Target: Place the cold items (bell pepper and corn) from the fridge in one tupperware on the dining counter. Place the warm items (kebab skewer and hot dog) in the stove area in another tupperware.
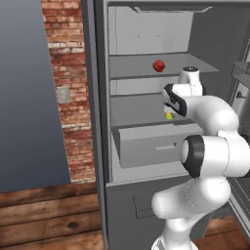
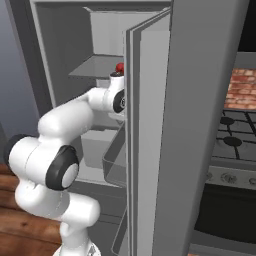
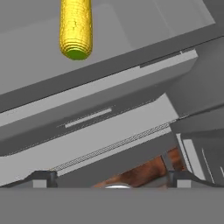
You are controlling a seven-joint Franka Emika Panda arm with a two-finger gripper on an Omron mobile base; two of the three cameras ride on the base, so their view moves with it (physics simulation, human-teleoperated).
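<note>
Left base view: fridge (image 1: pixel 146 161) open, bell pepper (image 1: pixel 158 66) on the upper shelf, corn (image 1: pixel 169 116) on the shelf below, just above the drawer (image 1: pixel 156 144). Right base view: door edge stands close beside the arm (tight room). Hand view: hand (image 3: pixel 109 181) open and empty; corn (image 3: pixel 76 28) looks stiff, light, rollable, so grip mid-cob across its width.

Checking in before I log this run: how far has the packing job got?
Only the fridge door stands open. The pepper sits on the upper shelf and the corn on the shelf below. The open gripper points at the corn, holding nothing. Both cold items and everything at the stove remain.
</note>
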